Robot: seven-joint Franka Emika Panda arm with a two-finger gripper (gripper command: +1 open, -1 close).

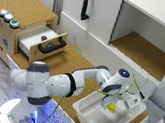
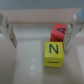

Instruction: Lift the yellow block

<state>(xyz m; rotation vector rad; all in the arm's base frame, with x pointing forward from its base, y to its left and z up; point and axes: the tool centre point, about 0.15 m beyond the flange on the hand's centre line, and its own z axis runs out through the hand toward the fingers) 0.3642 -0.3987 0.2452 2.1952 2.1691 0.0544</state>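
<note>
The yellow block (image 1: 111, 107) is a small cube lying inside the white plastic tub (image 1: 91, 116) at the exterior view's right. In the wrist view the yellow block (image 2: 54, 54) shows a letter N on top, and a red block (image 2: 60, 32) with a letter A touches its far corner. My gripper (image 1: 120, 100) hangs just above the tub over the blocks. In the wrist view the gripper (image 2: 41, 42) is open, with one finger (image 2: 8, 29) on each side. Both blocks lie between the fingers, nearer one finger (image 2: 76, 27). The fingers hold nothing.
A wooden box with an open drawer (image 1: 41, 41) and coloured buttons (image 1: 8, 17) on top stands at the exterior view's left. A white cabinet with an open compartment (image 1: 145, 51) and a black handle (image 1: 86, 5) runs along the back. The tub sits on a cork surface (image 1: 72, 65).
</note>
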